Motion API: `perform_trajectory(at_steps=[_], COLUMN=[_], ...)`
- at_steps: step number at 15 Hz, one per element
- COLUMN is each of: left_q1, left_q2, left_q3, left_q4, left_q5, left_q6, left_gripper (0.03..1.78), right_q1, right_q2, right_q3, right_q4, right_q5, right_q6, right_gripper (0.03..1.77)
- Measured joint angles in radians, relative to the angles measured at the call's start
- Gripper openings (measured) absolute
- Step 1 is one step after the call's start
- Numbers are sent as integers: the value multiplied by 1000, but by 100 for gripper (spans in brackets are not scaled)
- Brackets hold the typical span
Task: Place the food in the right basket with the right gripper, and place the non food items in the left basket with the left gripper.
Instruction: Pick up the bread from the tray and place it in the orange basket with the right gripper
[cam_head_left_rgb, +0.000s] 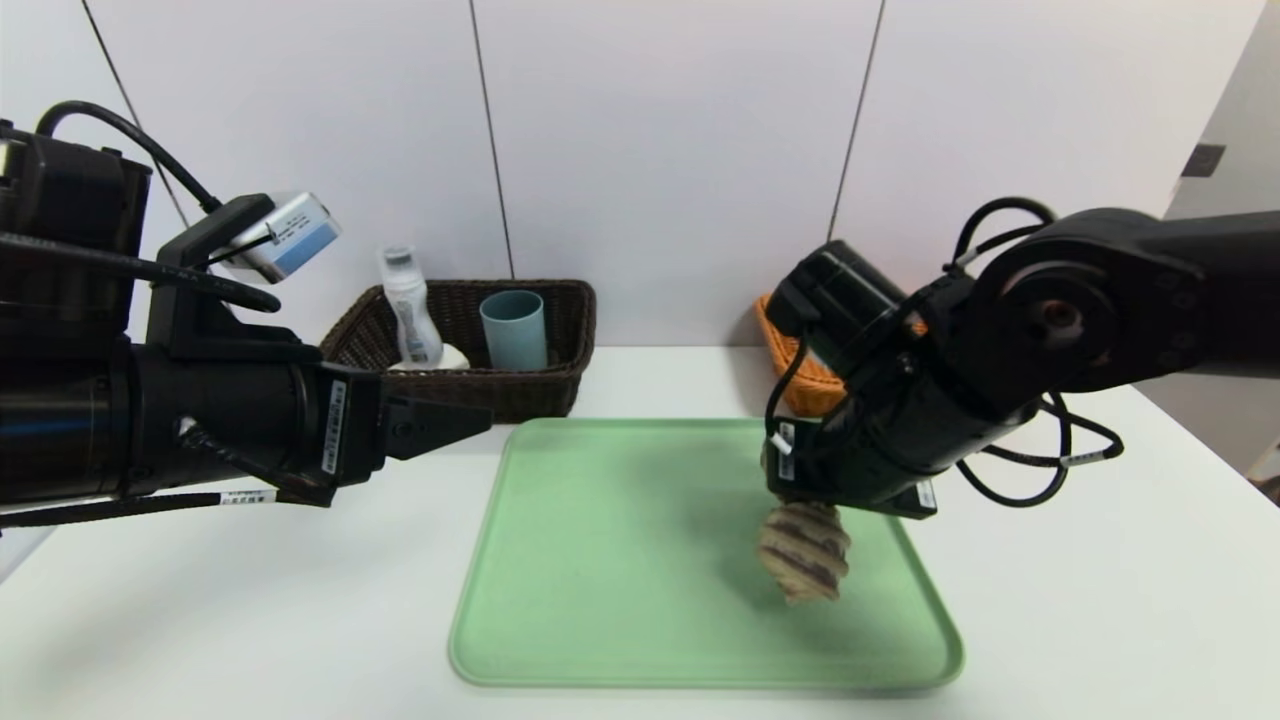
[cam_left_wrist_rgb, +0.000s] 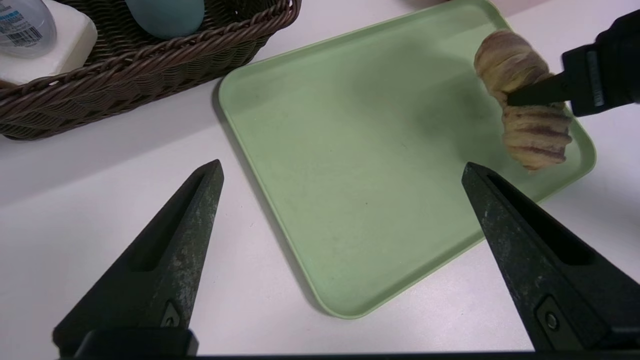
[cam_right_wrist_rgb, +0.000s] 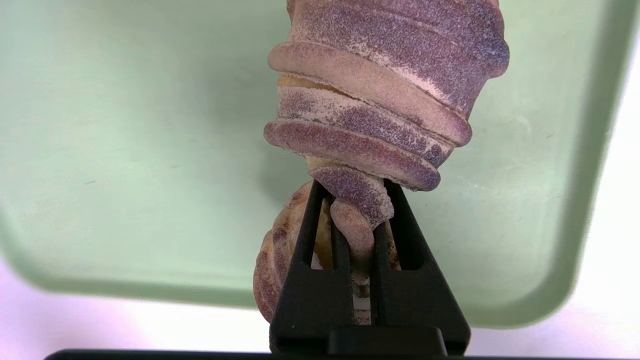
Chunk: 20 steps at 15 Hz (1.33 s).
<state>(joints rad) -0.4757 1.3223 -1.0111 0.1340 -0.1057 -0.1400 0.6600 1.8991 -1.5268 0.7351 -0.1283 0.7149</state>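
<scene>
On the left, the left gripper (cam_left_wrist_rgb: 340, 170) hangs over the white surface (cam_head_left_rgb: 1050, 620) with its two fingers wide apart. It holds nothing and looks parked.

Just past it, at the far left of the surface, sits the dark brown basket (cam_head_left_rgb: 520, 392). Inside it are a small white bottle (cam_head_left_rgb: 410, 310), a blue-grey cup (cam_head_left_rgb: 514, 330) and a white soap bar (cam_left_wrist_rgb: 60, 50). So the non-food things look done.

In the middle lies a green tray (cam_head_left_rgb: 620, 560). Nothing rests on its bare part.

Over the right side of the tray, the right gripper (cam_right_wrist_rgb: 357, 220) is squeezed tight on the swirled bread roll (cam_head_left_rgb: 805, 552). It pinches the roll at the middle, and the roll sticks out on both sides of the fingers. The roll seems lifted off the tray, with its shadow below it.

At the far right, behind the right arm, peeks the orange basket (cam_head_left_rgb: 790, 375). The arm hides most of it, so I cannot tell what is inside. No tin can is in sight.

The step in hand looks like carrying the bread to the orange basket. Next, the right arm needs to swing far and right, get over the basket's rim, and then let the fingers open.
</scene>
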Motion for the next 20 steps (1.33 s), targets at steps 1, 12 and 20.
perform_trajectory(at_steps=[1,12,20], left_q1=[0,0,1], left_q2=[0,-10,-5], left_q3=[0,-1,0], left_q4=[0,-1,-1], left_q5=[0,1,0], left_q6=[0,0,-4], left_gripper=[169,169,169], right_q1=[-4,-198,-338], right_q2=[-27,-175,-118], right_q3=[-16,-275,-286], right_q4=[0,-16,-169], right_q5=[-3,-29,-26], right_q6=[-20,-378,-1155], right_gripper=[16,16,16])
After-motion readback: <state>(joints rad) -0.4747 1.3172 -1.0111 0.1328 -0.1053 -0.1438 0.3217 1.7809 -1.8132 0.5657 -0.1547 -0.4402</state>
